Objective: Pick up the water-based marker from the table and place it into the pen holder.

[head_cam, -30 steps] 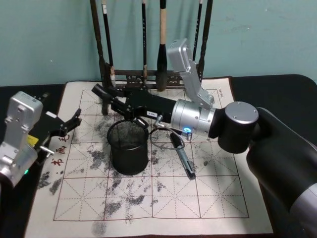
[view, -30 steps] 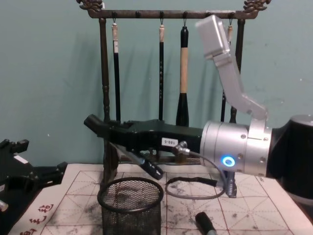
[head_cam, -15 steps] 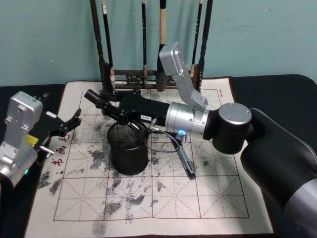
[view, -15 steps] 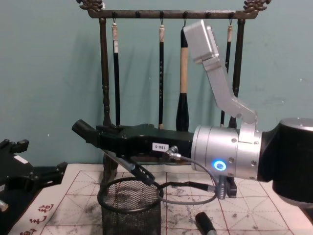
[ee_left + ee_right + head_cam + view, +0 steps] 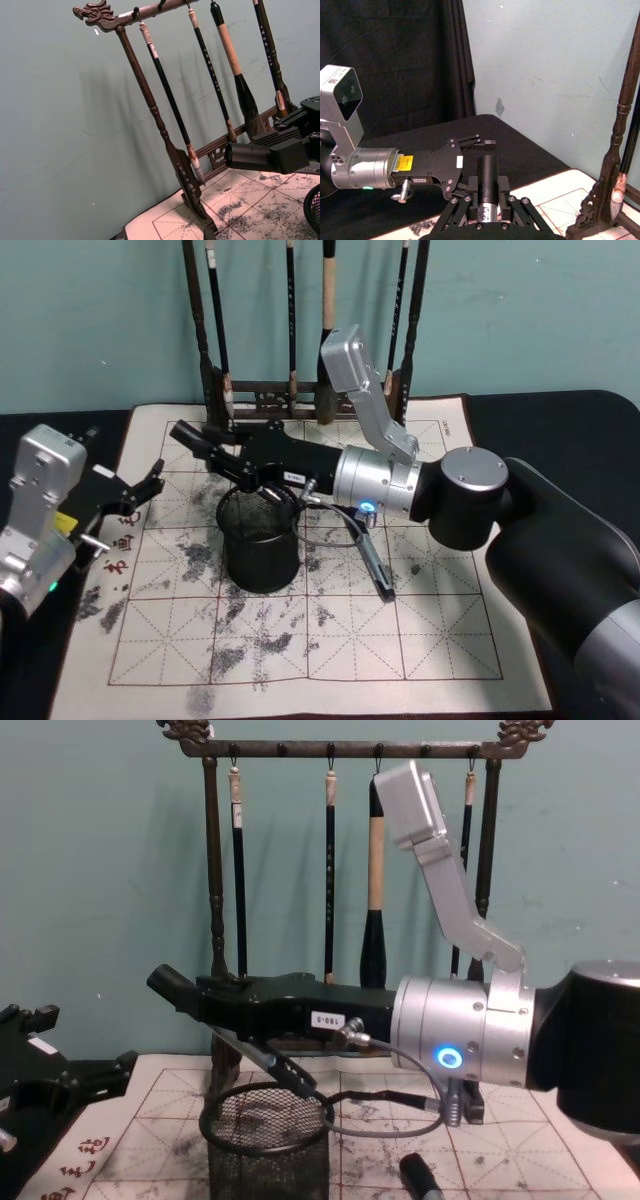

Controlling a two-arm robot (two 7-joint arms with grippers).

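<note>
My right gripper (image 5: 168, 986): reached out above the pen holder (image 5: 258, 552), fingers closed on the marker (image 5: 272, 1063)
Marker: slanting down, lower tip at the pen holder's mouth
My left gripper (image 5: 148, 485): fingers spread, at the mat's (image 5: 400, 640) left edge
Spare pen (image 5: 372, 565): flat on the mat, right of the pen holder

Four brushes (image 5: 375, 860) are hanging on one brush rack (image 5: 212, 870). Two markers (image 5: 372, 562), one pen holder (image 5: 260, 550) and one mat (image 5: 440, 640) are showing.
</note>
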